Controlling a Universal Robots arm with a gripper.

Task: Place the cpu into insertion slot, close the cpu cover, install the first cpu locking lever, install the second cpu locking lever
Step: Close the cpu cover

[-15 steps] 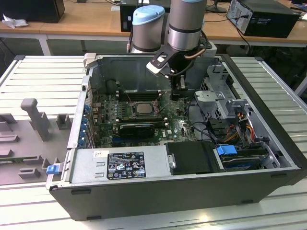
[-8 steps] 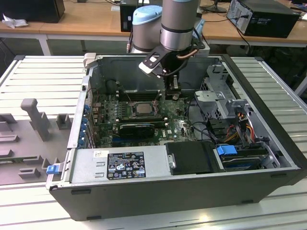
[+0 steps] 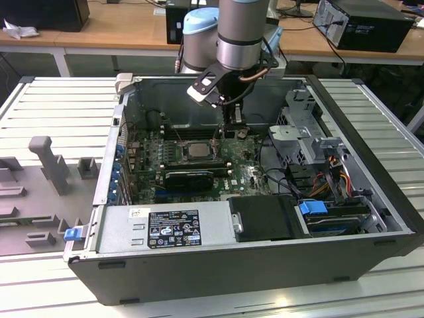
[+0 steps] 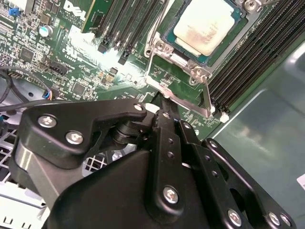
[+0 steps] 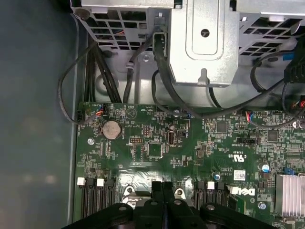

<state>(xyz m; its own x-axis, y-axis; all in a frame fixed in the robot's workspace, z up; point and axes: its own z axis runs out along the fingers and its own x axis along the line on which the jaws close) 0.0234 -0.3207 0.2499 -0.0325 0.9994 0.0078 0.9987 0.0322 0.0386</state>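
Note:
The cpu [image 4: 207, 26], a pale silvery square, lies flat in the insertion slot [image 3: 183, 151] on the green motherboard [image 3: 149, 165]. The cpu cover [image 4: 178, 59] lies down around it as a metal frame. A thin metal locking lever [image 4: 188, 102] runs along the socket's edge. My gripper [image 4: 163, 104] hangs over the board just off the exterior view's right of the cpu [image 3: 197, 150]. Its black fingers [image 5: 157, 188] are pressed together, and their tips rest at the lever's end. I cannot tell whether the lever is hooked down.
Black memory slots [image 4: 243, 62] flank the socket. A long black expansion card [image 3: 189, 177] lies nearer the case front. A metal drive cage [image 3: 298, 132] with cables [image 5: 162, 86] stands at the exterior view's right. The power supply [image 3: 165, 228] fills the front, inside the case walls.

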